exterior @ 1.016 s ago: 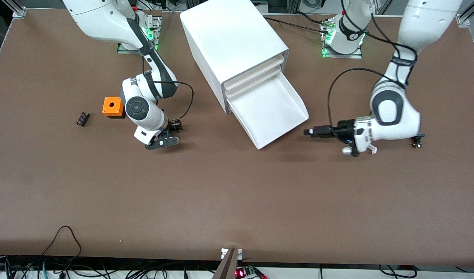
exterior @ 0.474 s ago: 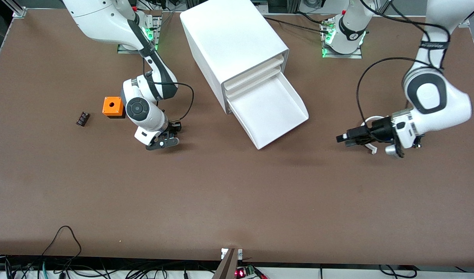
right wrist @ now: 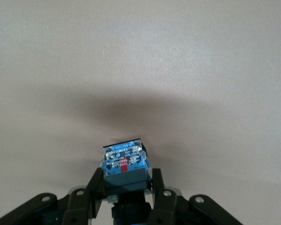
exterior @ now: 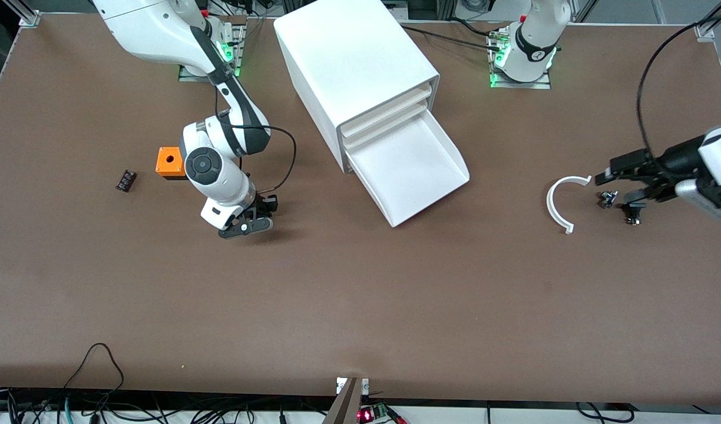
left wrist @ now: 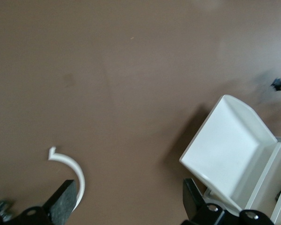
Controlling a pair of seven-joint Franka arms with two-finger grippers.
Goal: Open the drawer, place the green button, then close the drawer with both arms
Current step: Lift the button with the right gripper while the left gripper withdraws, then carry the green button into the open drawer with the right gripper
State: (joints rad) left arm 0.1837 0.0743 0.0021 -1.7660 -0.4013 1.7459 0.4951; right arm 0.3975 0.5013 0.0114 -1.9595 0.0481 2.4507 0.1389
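On the counter the cabinet's drawer stands open and empty, while the right tool holds the button above the counter and the left tool hangs wide, placing and closing undone.

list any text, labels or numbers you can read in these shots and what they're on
No text reads clearly in any view.
Left arm's base: a small dark round mark, too small to read.
Part held in the right hand: the block has a red patch and silver contacts on its clear blue face, no legible marking.
White cabinet, drawer, orange cube: no lettering shows.
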